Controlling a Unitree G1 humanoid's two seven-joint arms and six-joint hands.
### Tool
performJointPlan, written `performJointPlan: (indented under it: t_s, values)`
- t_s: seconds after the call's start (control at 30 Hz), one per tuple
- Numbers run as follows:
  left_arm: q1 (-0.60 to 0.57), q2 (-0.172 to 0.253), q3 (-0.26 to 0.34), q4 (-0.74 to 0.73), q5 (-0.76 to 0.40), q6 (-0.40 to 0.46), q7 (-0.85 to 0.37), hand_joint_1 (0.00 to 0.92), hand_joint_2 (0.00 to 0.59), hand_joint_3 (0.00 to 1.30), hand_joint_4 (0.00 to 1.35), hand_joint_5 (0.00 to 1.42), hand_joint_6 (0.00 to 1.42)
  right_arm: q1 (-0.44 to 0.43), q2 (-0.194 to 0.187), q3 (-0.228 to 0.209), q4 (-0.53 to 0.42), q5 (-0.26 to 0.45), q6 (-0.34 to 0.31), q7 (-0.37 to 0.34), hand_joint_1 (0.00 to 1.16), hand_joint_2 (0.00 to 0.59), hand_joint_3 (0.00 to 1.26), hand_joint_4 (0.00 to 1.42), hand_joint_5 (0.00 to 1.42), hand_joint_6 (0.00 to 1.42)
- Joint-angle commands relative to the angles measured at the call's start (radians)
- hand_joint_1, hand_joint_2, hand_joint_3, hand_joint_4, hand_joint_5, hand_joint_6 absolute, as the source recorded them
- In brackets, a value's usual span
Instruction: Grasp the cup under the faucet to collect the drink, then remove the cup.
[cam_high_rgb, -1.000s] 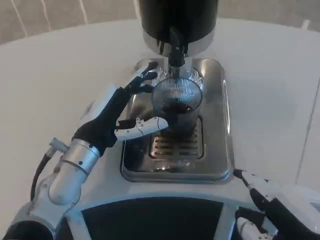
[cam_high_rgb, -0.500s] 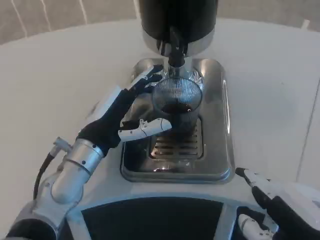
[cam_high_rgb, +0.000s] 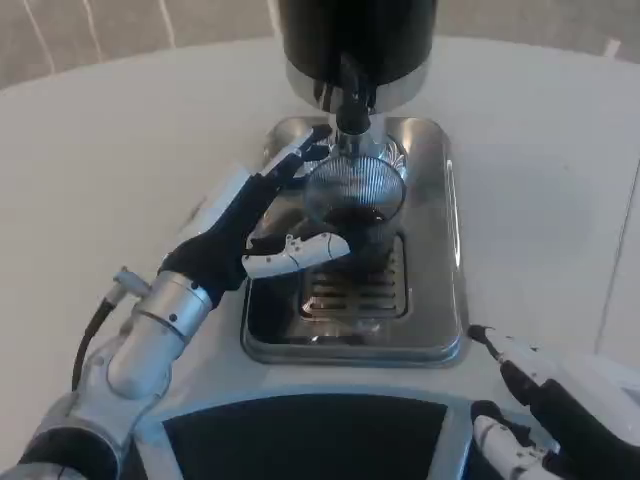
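The left robot hand (cam_high_rgb: 262, 225) has been brought closer around the cup (cam_high_rgb: 354, 205) than a second ago, fingers spread behind it and thumb in front, though a firm grip cannot be told. The cup is seen on the drip tray (cam_high_rgb: 432, 330) under the faucet (cam_high_rgb: 351, 105), dark drink inside. The right robot hand (cam_high_rgb: 545, 405) is kept low on the worktop (cam_high_rgb: 120, 160), its state unclear.

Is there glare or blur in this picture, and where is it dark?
Head view: soft overall; bright glare streaks on the steel drip tray; the ribbed cup is dim with dark drink inside; the black dispenser shows little detail; the left hand is reasonably sharp.
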Motion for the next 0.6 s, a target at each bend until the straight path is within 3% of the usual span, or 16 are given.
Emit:
performJointPlan:
  t_s: [0.03,0.6]
  values:
    - [-0.018,-0.009,0.002,0.019,-0.008,-0.001,-0.020,0.393,0.046,0.09,0.10,0.28,0.23,-0.002,-0.009,0.001,0.009,0.001,0.015,0.006,0.00,0.575,0.00,0.00,0.00,0.00]
    - [-0.030,-0.007,-0.034,0.036,0.045,-0.009,0.023,0.400,0.054,0.12,0.13,0.36,0.30,-0.004,-0.006,0.040,0.007,-0.043,0.046,0.014,0.00,0.579,0.00,0.00,0.00,0.00]
